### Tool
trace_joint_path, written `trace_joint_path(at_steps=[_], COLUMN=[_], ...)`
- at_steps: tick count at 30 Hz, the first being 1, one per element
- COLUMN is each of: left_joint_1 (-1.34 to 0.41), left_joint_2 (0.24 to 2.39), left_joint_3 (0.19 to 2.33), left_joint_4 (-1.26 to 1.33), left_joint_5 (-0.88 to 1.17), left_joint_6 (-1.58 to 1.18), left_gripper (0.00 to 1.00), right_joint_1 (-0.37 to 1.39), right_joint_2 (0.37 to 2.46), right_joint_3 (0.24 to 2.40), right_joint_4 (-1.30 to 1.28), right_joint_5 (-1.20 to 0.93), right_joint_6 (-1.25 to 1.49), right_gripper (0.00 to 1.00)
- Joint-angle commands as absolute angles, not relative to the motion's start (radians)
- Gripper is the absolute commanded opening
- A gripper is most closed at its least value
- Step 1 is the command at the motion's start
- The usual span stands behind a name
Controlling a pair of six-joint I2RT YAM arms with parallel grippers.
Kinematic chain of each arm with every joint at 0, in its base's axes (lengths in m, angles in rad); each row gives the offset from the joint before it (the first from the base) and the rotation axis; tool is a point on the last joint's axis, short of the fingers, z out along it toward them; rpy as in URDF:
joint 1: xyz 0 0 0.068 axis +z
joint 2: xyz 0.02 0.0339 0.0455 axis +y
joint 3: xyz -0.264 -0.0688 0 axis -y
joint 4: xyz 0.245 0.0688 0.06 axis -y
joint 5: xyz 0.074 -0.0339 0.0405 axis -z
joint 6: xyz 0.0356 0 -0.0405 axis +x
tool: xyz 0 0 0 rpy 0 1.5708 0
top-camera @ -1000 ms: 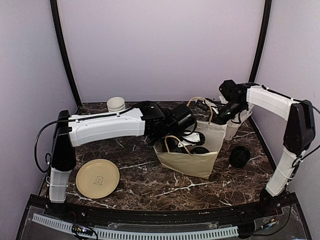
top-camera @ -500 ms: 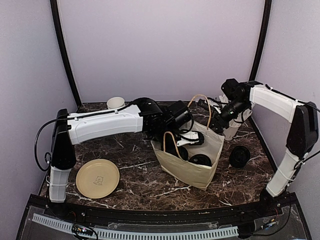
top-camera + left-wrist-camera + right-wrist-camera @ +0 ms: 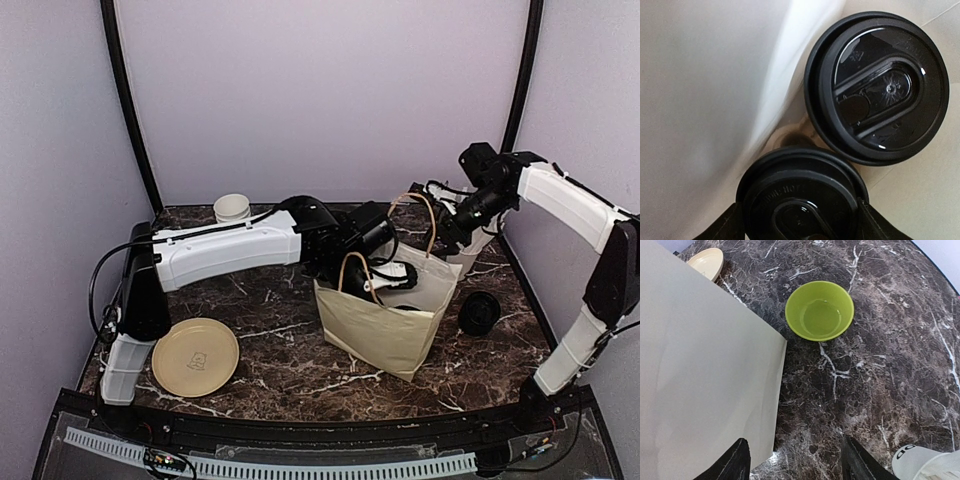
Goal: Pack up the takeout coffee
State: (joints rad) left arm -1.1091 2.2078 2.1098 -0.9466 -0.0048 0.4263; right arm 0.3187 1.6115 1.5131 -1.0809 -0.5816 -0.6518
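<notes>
Gripping: left pincer (image 3: 802, 227) clasped the black-lidded white paper takeout coffee (image 3: 800, 195) inside the beige paper bag (image 3: 385, 335), likely seating it beside another lidded cup (image 3: 880, 85).
Right pincer (image 3: 797, 460): wide, empty.

Soft, even light leaves only faint shadows on the table (image 3: 290, 350). In the left wrist view, a lid (image 3: 875, 85) glints and the bag wall (image 3: 700, 100) is blurred.

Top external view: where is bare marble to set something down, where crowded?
Bare: between the beige plate and the paper bag, and in front of the bag toward the near edge. Crowded: back right, around the bag, the right tool and the black round object.
</notes>
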Motion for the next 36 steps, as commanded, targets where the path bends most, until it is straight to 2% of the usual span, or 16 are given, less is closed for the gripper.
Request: trace_joint_path(at_steps=[1,7,12,22,26,27,31,36], left_joint_1=[-1.118,-1.119,-1.129,-1.16,-1.16,-1.161,-1.161,-1.163], left_joint_2=[2.324,2.345,2.325,2.192,2.203,2.207,2.196,2.135], left_joint_3=[2.126,2.124,2.084,1.886,1.951,1.968,2.058,2.099], left_joint_4=[-1.028,-1.028,-1.037,-1.071,-1.024,-1.013,-0.971,-0.974], left_joint_5=[0.028,0.011,0.048,0.193,0.113,0.062,-0.022,-0.003], left_joint_6=[0.432,0.441,0.433,0.379,0.381,0.377,0.364,0.353], left_gripper=[0.51,0.52,0.59,0.6,0.7,0.76,0.9,0.98], right_joint_1=[0.279,0.266,0.264,0.264,0.264,0.265,0.264,0.264], right_joint_2=[1.581,1.602,1.597,1.571,1.578,1.581,1.576,1.562], right_joint_3=[1.585,1.625,1.638,1.649,1.648,1.651,1.666,1.692], right_joint_4=[-1.087,-1.105,-1.111,-1.129,-1.125,-1.124,-1.128,-1.14], right_joint_5=[-0.568,-0.581,-0.611,-0.619,-0.623,-0.623,-0.622,-0.602], right_joint_6=[-0.643,-0.647,-0.635,-0.631,-0.625,-0.622,-0.617,-0.612], right_gripper=[0.63,0.63,0.63,0.64,0.65,0.65,0.66,0.68])
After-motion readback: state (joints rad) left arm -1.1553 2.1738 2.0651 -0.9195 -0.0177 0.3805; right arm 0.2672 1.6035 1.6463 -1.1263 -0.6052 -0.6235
